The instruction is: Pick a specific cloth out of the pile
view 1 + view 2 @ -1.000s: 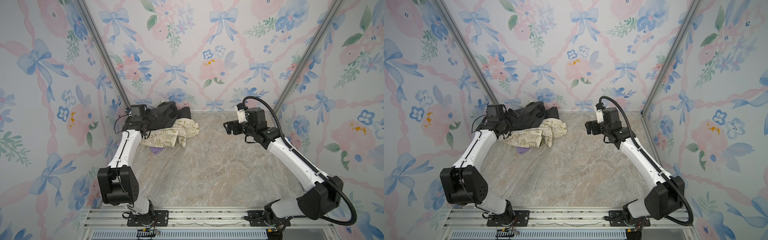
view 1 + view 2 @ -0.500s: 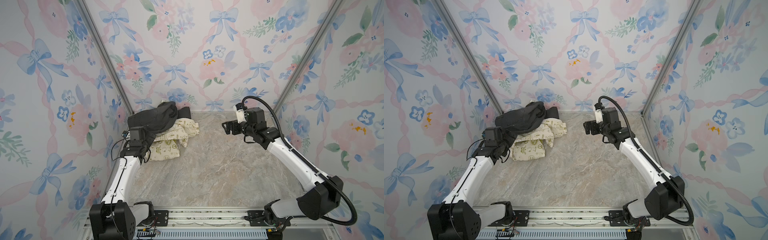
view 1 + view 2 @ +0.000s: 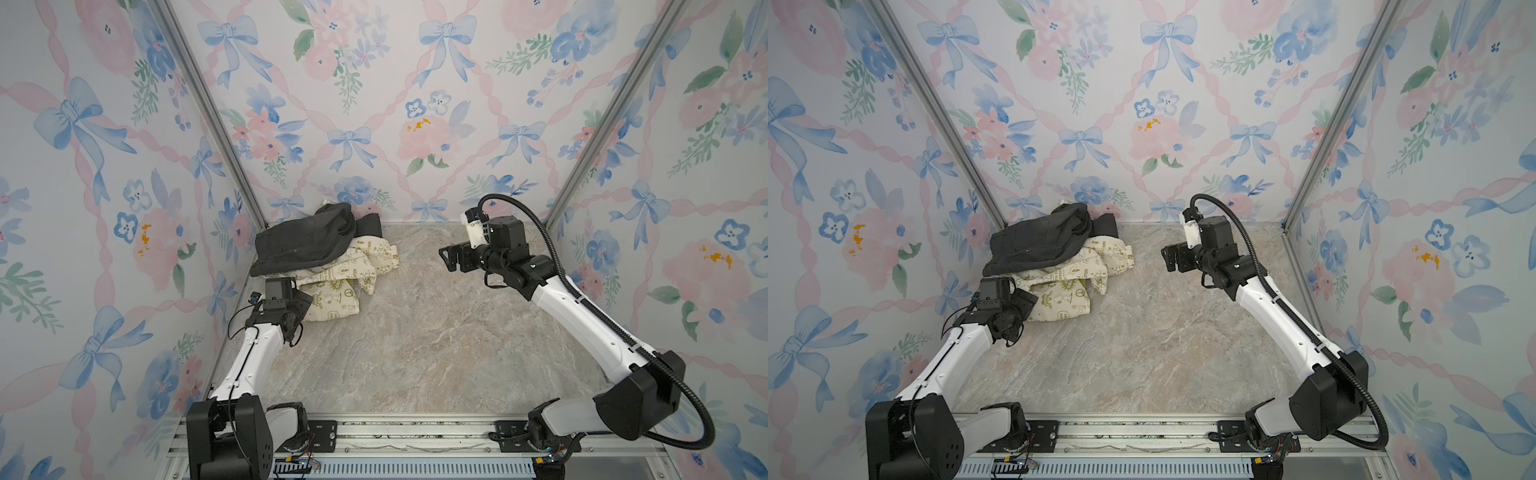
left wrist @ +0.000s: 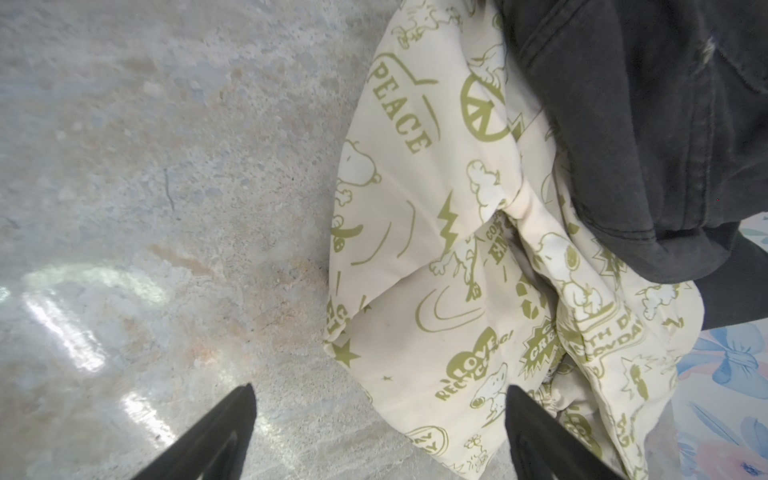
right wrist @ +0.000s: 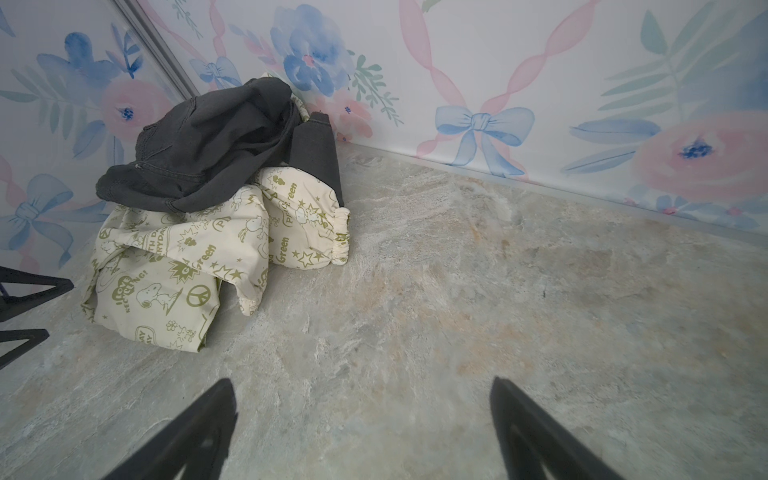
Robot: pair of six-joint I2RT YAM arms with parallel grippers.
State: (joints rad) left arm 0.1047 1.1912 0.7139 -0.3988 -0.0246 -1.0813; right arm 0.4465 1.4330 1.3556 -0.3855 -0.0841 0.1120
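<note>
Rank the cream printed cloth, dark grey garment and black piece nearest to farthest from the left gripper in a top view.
1. Cream printed cloth, right beside the left gripper.
2. Dark grey garment, draped on top behind it.
3. Black piece, farthest back, toward the right.

Quick count: one dark grey denim garment (image 3: 303,245), one cream Snoopy-print cloth (image 3: 336,293) under it, one black piece (image 3: 370,226) sticking out beside it. Three fabrics in view. Plus two of mine: left claw (image 4: 378,392), right claw (image 5: 361,384).

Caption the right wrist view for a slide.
Dark grey denim-like garment atop cream cloth with olive-green prints on marbled tabletop; right gripper open.
</note>
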